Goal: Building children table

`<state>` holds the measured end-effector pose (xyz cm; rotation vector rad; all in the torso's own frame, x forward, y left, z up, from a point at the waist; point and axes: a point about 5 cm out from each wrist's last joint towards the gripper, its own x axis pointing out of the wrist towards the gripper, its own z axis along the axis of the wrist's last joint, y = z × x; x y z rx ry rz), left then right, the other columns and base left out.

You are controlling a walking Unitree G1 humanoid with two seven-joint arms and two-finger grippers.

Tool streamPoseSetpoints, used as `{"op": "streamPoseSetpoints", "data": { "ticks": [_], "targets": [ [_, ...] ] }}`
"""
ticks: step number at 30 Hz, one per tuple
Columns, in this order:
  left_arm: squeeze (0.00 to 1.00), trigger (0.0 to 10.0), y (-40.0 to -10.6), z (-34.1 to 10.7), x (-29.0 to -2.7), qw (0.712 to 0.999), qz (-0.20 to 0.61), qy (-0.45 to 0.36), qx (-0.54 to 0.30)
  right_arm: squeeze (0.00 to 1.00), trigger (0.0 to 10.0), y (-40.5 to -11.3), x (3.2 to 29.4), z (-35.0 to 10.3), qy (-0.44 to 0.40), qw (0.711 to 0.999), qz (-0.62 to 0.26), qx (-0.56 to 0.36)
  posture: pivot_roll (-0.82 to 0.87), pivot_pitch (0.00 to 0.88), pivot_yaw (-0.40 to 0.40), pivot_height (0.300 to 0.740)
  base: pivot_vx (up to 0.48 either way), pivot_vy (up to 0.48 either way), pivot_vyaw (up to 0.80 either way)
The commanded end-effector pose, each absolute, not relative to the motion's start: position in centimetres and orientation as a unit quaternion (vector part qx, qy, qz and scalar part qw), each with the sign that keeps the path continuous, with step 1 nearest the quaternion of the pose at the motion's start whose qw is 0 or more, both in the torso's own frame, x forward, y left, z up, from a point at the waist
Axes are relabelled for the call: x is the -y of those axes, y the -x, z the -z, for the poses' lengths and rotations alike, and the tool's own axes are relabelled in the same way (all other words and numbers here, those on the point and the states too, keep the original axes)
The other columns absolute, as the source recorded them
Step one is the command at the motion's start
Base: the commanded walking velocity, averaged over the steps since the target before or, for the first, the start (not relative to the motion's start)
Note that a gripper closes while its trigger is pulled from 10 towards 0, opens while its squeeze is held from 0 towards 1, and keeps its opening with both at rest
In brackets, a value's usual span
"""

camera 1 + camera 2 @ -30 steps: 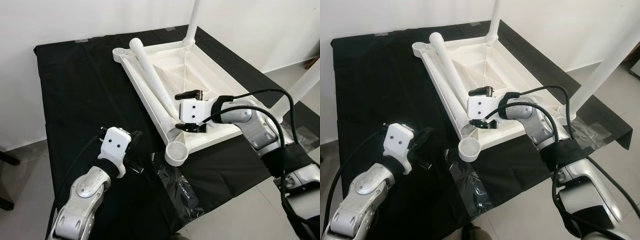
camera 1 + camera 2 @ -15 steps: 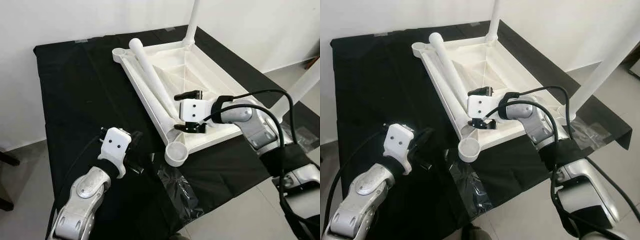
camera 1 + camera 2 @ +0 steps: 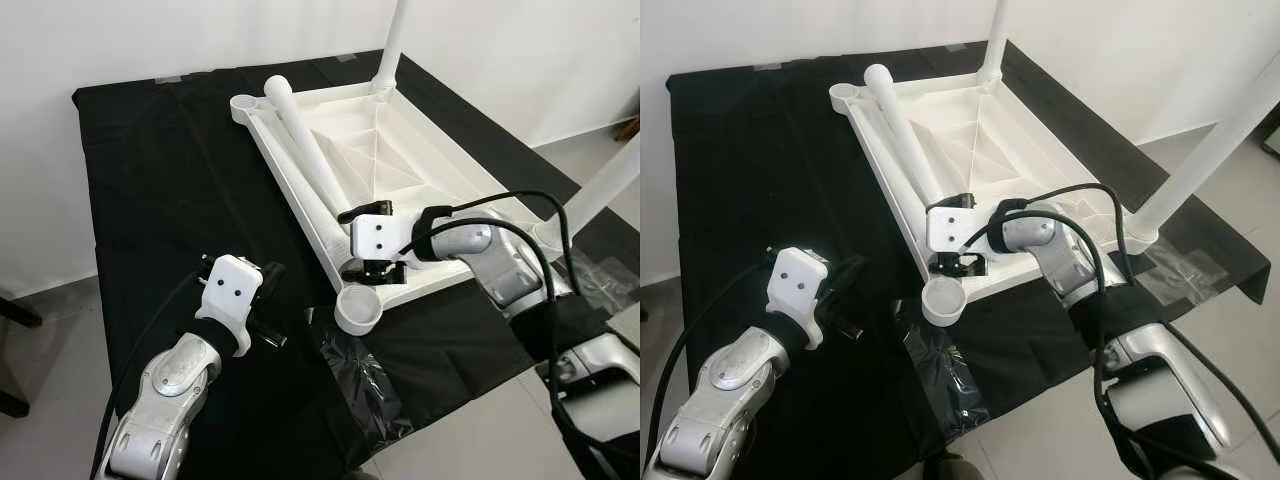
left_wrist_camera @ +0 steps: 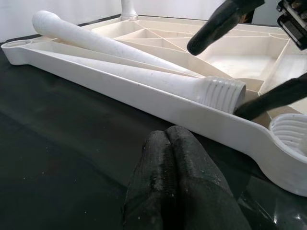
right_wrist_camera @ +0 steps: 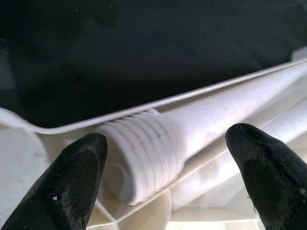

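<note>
A black cloth (image 3: 150,170) covers the work surface in front of a white wall. At the left, the left gripper (image 3: 268,318) rests low over the cloth with its fingers (image 4: 177,158) pressed together, holding nothing; the white tabletop (image 3: 400,160) lies upside down just beyond its tips.

In the last second the right gripper (image 3: 368,242) has moved down along the loose leg (image 3: 305,155) toward the near corner. Now its fingers (image 5: 72,177) are spread apart on both sides of the threaded end (image 5: 139,153) of this leg, not yet touching it. The empty corner socket (image 3: 357,309) sits just below the gripper.

Two other legs (image 3: 1205,160) already stand upright in their sockets behind the gripper. This shift probably means that the gripper is lining up to take the leg by its thread end, so it can be lifted and screwed into the socket.
</note>
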<state>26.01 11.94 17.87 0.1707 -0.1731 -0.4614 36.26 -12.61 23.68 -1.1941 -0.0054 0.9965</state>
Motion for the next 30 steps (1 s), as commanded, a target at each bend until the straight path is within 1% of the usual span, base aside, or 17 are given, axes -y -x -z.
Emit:
{"op": "streamPoseSetpoints", "data": {
  "ticks": [1,4,6,11,14,15,16,18,19,21,22,23,24,25,26,27,30],
  "targets": [
    [0.00,10.0,-25.7,-17.8,-11.9,0.964,0.234,-0.093,0.084,0.00,10.0,-36.6,12.8,-23.6,0.538,0.723,-0.433,0.000,0.07,0.217,-0.117,0.740,0.000,0.000,0.00],
    [0.00,10.0,-25.7,-17.8,-11.9,0.964,0.235,-0.094,0.085,0.00,10.0,-37.2,12.8,-24.1,0.538,0.742,-0.399,0.008,0.07,0.217,-0.116,0.740,0.000,0.000,0.00],
    [0.00,10.0,-25.7,-17.8,-11.8,0.964,0.235,-0.094,0.084,0.00,10.0,-37.4,12.8,-24.2,0.540,0.746,-0.389,0.011,0.07,0.217,-0.116,0.740,0.000,0.000,0.00],
    [0.00,10.0,-25.7,-17.8,-11.8,0.964,0.236,-0.094,0.085,0.00,10.0,-37.5,12.6,-23.8,0.545,0.747,-0.382,0.006,0.07,0.213,-0.119,0.740,0.000,0.000,0.00],
    [0.00,10.0,-25.7,-17.8,-11.8,0.964,0.236,-0.093,0.085,0.00,10.0,-37.3,11.8,-22.6,0.540,0.744,-0.393,-0.003,0.07,0.211,-0.121,0.740,0.000,0.000,0.00],
    [0.00,10.0,-25.7,-17.8,-11.7,0.964,0.236,-0.094,0.085,0.00,10.0,-37.2,10.8,-21.7,0.532,0.750,-0.393,-0.005,0.07,0.211,-0.123,0.740,0.000,0.000,0.00],
    [0.00,10.0,-25.7,-17.8,-11.7,0.964,0.236,-0.094,0.085,0.00,10.0,-37.2,10.8,-21.7,0.532,0.750,-0.393,-0.005,0.07,0.211,-0.123,0.740,0.000,0.000,0.00],
    [0.00,10.0,-25.7,-17.8,-11.7,0.964,0.235,-0.093,0.086,0.00,10.0,-37.2,9.3,-20.6,0.506,0.778,-0.373,-0.001,0.07,0.210,-0.125,0.740,0.000,0.000,0.00],
    [0.00,10.0,-25.7,-17.8,-11.7,0.964,0.235,-0.093,0.086,0.00,10.0,-37.2,9.3,-20.6,0.506,0.778,-0.373,-0.001,0.07,0.210,-0.125,0.740,0.000,0.000,0.00],
    [0.00,10.0,-25.6,-17.7,-11.6,0.964,0.235,-0.093,0.086,0.00,10.0,-37.5,8.4,-20.3,0.503,0.802,-0.321,0.020,0.07,0.206,-0.137,0.740,0.000,0.000,0.00],
    [0.00,10.0,-25.6,-17.7,-11.6,0.964,0.235,-0.093,0.086,0.00,10.0,-37.5,8.4,-20.3,0.503,0.802,-0.321,0.020,0.07,0.206,-0.137,0.740,0.000,0.000,0.00],
    [0.00,10.0,-25.6,-17.7,-11.6,0.964,0.235,-0.093,0.086,0.00,10.0,-37.5,8.0,-20.2,0.510,0.807,-0.296,0.036,0.07,0.203,-0.138,0.740,0.000,0.000,0.00],
    [0.00,10.0,-25.5,-17.6,-11.6,0.964,0.235,-0.093,0.085,0.00,4.5,-37.4,7.8,-20.1,0.514,0.809,-0.280,0.049,0.07,0.201,-0.138,0.740,0.000,0.000,0.00],
    [0.00,10.0,-25.5,-17.6,-11.6,0.964,0.235,-0.093,0.085,0.00,4.5,-37.4,7.8,-20.1,0.514,0.809,-0.280,0.049,0.07,0.201,-0.138,0.740,0.000,0.000,0.00],
    [0.00,10.0,-25.5,-17.6,-11.6,0.964,0.235,-0.093,0.085,0.00,2.4,-37.2,7.4,-20.0,0.520,0.808,-0.268,0.068,0.07,0.200,-0.138,0.740,0.000,0.000,0.00],
    [0.00,10.0,-25.5,-17.6,-11.6,0.964,0.235,-0.093,0.085,0.00,0.0,-36.9,7.2,-20.1,0.522,0.808,-0.260,0.082,0.07,0.200,-0.137,0.740,0.000,0.000,0.00],
    [0.00,10.0,-25.5,-17.6,-11.6,0.964,0.235,-0.093,0.086,0.00,0.0,-36.4,6.6,-20.1,0.518,0.811,-0.249,0.107,0.07,0.203,-0.134,0.740,0.000,0.000,0.00]
  ]
}}
